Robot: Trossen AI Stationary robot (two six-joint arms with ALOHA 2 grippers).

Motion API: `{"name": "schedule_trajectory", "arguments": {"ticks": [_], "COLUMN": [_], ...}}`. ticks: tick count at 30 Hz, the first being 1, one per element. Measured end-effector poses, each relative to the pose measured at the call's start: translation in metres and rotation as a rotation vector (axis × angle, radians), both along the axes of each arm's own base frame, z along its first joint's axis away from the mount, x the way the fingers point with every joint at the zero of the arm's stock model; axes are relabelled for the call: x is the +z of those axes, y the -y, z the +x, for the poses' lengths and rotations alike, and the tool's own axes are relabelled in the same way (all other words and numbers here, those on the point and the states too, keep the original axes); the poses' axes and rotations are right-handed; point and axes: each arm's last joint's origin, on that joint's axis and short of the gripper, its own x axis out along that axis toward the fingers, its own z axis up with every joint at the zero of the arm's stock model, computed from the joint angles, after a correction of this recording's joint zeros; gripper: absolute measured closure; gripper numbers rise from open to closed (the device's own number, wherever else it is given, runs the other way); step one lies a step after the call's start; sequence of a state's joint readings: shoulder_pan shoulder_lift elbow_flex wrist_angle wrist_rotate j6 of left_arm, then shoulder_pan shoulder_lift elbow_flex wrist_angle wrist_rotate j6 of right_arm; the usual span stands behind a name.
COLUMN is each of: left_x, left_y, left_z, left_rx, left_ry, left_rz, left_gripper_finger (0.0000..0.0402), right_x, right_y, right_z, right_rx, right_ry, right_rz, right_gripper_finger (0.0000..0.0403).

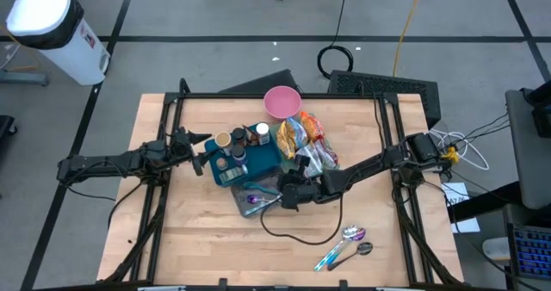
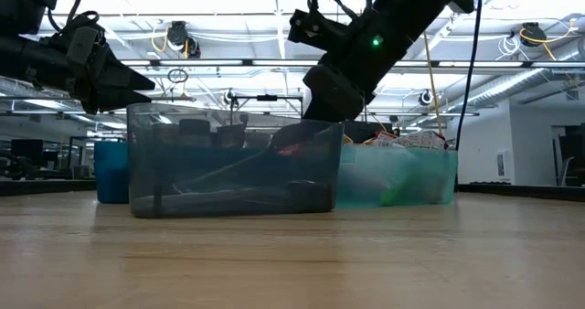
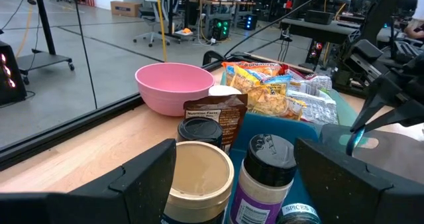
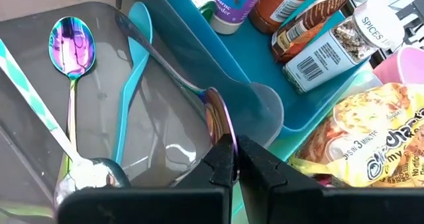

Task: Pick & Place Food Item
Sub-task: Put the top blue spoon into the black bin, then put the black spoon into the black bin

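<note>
My right jaws [image 4: 232, 159] pinch shut on an iridescent spoon [image 4: 215, 114] over the grey bin [image 4: 40, 158], release next, while my left jaws [image 3: 232, 177] gape empty at nine o'clock.

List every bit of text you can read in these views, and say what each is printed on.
"SPICES": spice jar, white label.
"3 MINUTE": yellow noodle packet.
"Nutrition Facts": brown pouch; finer print unreadable.
Purple-label bottle: label too blurred to read.
White-label bottle: label print too small to read.
</note>
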State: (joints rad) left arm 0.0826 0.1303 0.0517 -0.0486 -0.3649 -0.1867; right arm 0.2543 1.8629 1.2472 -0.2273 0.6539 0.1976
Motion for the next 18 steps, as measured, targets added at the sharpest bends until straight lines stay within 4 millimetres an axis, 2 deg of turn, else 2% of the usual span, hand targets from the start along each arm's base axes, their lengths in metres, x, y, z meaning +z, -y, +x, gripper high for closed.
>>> {"name": "schedule_trajectory", "arguments": {"ticks": [4, 9, 15, 18], "left_x": [0.000, 0.000, 0.000, 0.000], "left_y": [0.000, 0.000, 0.000, 0.000], "left_z": [0.000, 0.000, 0.000, 0.000], "left_rx": [0.000, 0.000, 0.001, 0.000], "left_ry": [0.000, 0.000, 0.000, 0.000], "left_rz": [0.000, 0.000, 0.000, 0.000], "left_gripper_finger": [0.0094, 0.0094, 0.0094, 0.0094], "right_x": [0.001, 0.002, 0.002, 0.011], "right_y": [-0.002, -0.007, -0.009, -0.009], "right_z": [0.002, 0.005, 0.006, 0.002], "right_rx": [0.020, 0.136, 0.194, 0.197], "right_ry": [0.025, 0.025, 0.020, 0.024], "right_rz": [0.030, 0.136, 0.196, 0.199], "right_gripper_finger": [0.0399, 0.0384, 0.0305, 0.0259]}}
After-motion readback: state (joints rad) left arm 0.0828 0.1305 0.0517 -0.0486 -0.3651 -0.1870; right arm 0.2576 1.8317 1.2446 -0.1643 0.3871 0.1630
